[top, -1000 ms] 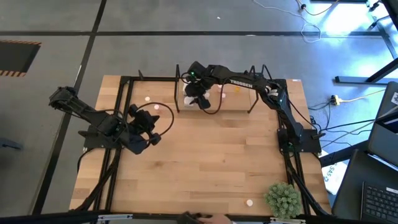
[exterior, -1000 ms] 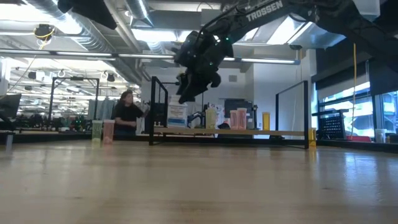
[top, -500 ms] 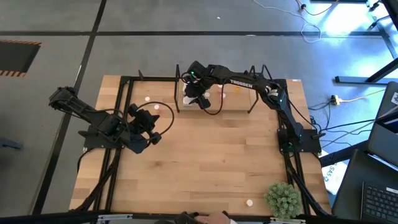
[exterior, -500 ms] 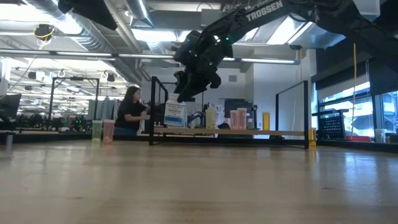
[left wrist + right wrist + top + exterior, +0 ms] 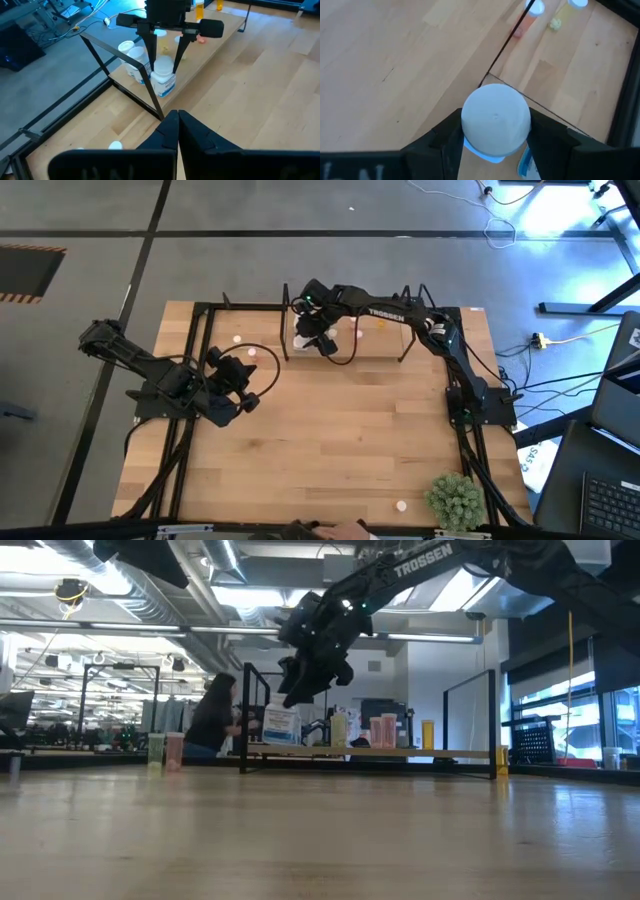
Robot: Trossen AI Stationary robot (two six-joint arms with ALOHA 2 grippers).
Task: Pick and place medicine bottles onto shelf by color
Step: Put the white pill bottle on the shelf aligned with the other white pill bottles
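The right gripper [image 5: 495, 145] has its two dark fingers [image 5: 145, 55] clamped on a chunky white medicine bottle [image 5: 163, 81] by its cap — the pads flank the round white lid, and the bottle hangs upright between them. It is poised at the left end of the shelf [image 5: 385, 345], with the bottle's foot at or just above the pale base; whether it touches cannot be told. Just beside the held bottle, on the same base, stand two more white bottles [image 5: 131, 59]. Farther along from the gripper are small orange ones [image 5: 199, 8] and a yellowish bit. A thin black upright of the shelf's end frame [image 5: 142, 75] rises right next to the grip.

Well apart from all this, the left gripper [image 5: 177, 131] waits over bare table [image 5: 340, 430] with its fingers pressed together, holding nothing. Two small pale bottles stand near it on the wood.
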